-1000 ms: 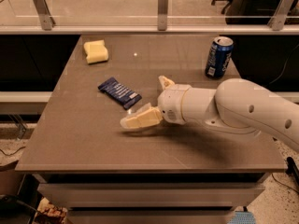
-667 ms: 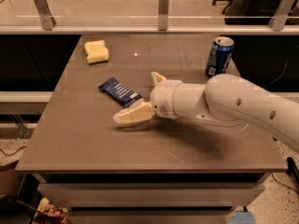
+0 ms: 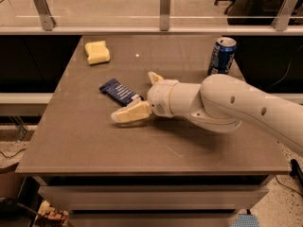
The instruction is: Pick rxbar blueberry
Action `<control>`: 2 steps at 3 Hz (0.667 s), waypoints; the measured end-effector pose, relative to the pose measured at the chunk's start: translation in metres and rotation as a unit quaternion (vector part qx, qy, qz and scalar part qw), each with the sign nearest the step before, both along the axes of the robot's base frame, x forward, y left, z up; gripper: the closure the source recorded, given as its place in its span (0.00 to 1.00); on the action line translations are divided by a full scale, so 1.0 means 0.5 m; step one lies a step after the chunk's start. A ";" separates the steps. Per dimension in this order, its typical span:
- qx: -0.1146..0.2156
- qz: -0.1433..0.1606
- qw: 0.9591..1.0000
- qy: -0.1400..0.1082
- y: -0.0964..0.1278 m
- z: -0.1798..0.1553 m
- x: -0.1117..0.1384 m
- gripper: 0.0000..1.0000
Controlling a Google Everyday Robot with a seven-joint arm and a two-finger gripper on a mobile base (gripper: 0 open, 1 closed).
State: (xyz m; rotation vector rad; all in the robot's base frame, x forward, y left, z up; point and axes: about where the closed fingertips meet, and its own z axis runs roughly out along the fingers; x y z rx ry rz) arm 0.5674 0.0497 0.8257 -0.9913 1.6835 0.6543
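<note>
The rxbar blueberry [image 3: 117,91] lies flat on the brown table [image 3: 94,141], left of the middle, its dark navy wrapper angled with a light patch at its right end. My gripper [image 3: 134,96] is low over the table right beside the bar, open. One cream finger [image 3: 130,113] points left in front of the bar, and the other finger [image 3: 154,77] sticks up behind the bar's right end. The bar's right end lies between the two fingers. The white arm [image 3: 227,105] comes in from the right.
A yellow sponge block [image 3: 97,52] lies at the back left of the table. An upright blue soda can [image 3: 221,56] stands at the back right, just behind the arm. A glass rail [image 3: 164,8] runs behind the table.
The arm and gripper have moved left toward the bar, so the open fingers now straddle its right end. The bar, sponge and can have not moved.
</note>
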 end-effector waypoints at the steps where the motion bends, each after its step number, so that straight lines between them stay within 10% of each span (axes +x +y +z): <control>1: 0.002 -0.011 1.000 -0.001 0.018 -0.002 0.011 0.00; 2: 0.007 -0.038 0.999 -0.004 0.031 -0.001 0.020 0.00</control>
